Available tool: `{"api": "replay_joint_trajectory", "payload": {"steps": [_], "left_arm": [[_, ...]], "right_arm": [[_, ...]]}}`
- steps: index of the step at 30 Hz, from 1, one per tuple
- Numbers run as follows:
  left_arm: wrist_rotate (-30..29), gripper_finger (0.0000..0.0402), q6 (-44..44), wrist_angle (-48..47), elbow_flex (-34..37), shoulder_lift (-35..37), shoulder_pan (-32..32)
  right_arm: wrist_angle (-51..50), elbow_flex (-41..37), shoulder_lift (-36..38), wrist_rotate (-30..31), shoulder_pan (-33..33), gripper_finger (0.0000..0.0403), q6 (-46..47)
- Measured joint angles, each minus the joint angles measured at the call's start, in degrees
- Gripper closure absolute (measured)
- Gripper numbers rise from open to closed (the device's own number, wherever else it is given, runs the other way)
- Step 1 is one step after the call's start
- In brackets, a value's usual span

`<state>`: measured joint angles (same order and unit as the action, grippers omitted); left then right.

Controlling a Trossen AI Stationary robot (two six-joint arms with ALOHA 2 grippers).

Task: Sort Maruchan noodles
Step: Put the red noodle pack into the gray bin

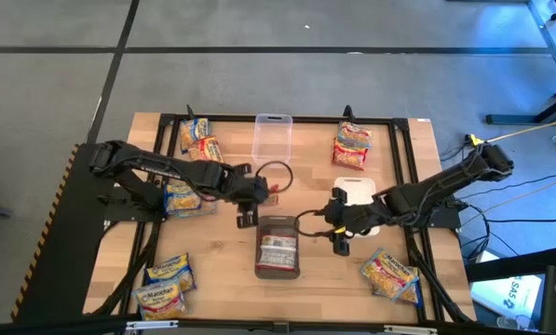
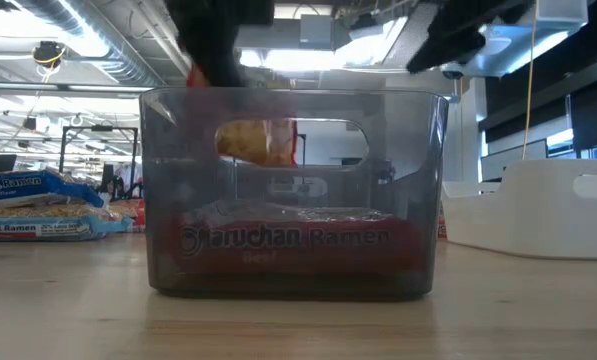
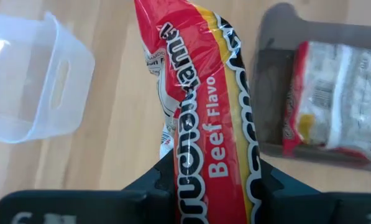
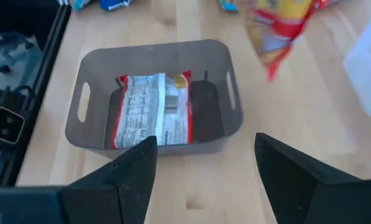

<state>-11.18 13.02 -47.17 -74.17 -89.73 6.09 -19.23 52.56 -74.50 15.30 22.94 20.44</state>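
Note:
My left gripper [image 3: 213, 183] is shut on a red Beef-flavour Maruchan noodle packet [image 3: 204, 93], in the air just beyond the far rim of the grey bin [image 1: 278, 247]. Another red packet [image 4: 154, 109] lies flat, label down, on that bin's floor. My right gripper [image 4: 204, 168] stands open at the bin's right side [image 1: 338, 240], above the table, with nothing between its fingers. Other packets lie in small heaps on the table at the far left [image 1: 199, 140], left [image 1: 181, 196], near left [image 1: 166, 284], far right [image 1: 352, 145] and near right [image 1: 390, 275]. My left gripper pinches the red packet between its two fingers [image 3: 163, 177], at the packet's end nearest the wrist [image 3: 216, 165]. The fingers come from the table's left, slanting downward. The packet sticks out beyond the fingertips, lifted clear of the table and the bin, its free end [image 4: 275, 37] crumpled.
A clear empty bin [image 1: 271, 137] stands at the far middle of the table, beyond the held packet. A white bin [image 1: 357, 194] sits partly under my right arm. A black frame [image 1: 403, 186] borders the work area.

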Motion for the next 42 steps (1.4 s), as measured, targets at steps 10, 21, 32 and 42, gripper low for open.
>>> {"api": "replay_joint_trajectory", "payload": {"steps": [10, 21, 32, 42], "left_arm": [[10.49, 0.0307, 3.70, 11.18, 14.94, 1.65, -6.78], [5.40, 0.0250, 3.09, 9.26, 14.37, 2.20, -6.77], [1.64, 0.0244, 4.15, 17.43, 14.48, 8.44, 4.32], [-3.69, 0.0244, 8.43, 49.32, 29.63, 7.54, 16.73]], "right_arm": [[16.96, -8.42, -0.02, -4.37, -0.07, 0.0160, 2.28], [21.10, -8.44, -0.04, 2.08, -0.08, 0.0160, 0.83], [25.27, -8.23, -2.48, -0.27, -0.07, 0.0160, 0.25], [21.11, 2.75, -17.56, -8.68, -2.03, 0.0160, -4.11]]}}
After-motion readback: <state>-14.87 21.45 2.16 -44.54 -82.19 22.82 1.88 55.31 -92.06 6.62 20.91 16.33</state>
